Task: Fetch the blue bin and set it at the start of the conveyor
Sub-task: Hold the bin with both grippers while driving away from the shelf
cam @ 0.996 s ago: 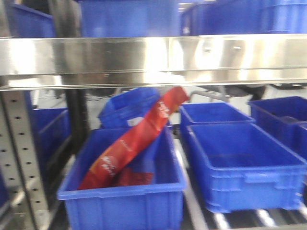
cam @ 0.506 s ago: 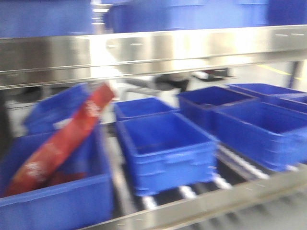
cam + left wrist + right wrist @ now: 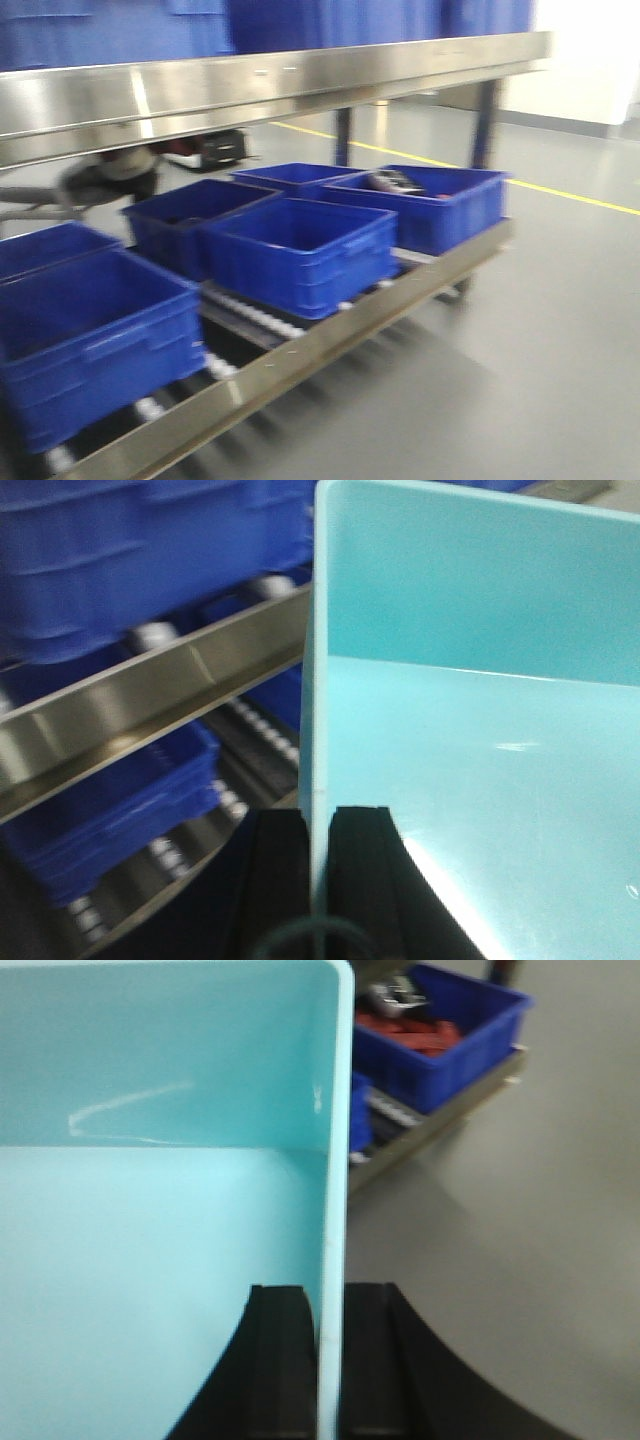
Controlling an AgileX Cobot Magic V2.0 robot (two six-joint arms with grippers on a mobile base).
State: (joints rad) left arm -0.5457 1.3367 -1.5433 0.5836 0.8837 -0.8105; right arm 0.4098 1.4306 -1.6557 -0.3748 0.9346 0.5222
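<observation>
Your front-facing camera looks in under the shiny stainless-steel shelf rail point(image 3: 270, 80). It slants rightwards along the rack's dark royal-blue plastic crates point(image 3: 300, 250), with the grey floor point(image 3: 540, 330) opening on the right. Your left wrist camera sits just behind the left gripper point(image 3: 318, 825), hard against one wall of the pale turquoise rectangular plastic tub point(image 3: 480, 760), and faces the rack close by. Your right wrist camera sits likewise behind the right gripper point(image 3: 330, 1300) at the opposite wall. Both wrist views share the tub's inside, and all three catch blue crates.
</observation>
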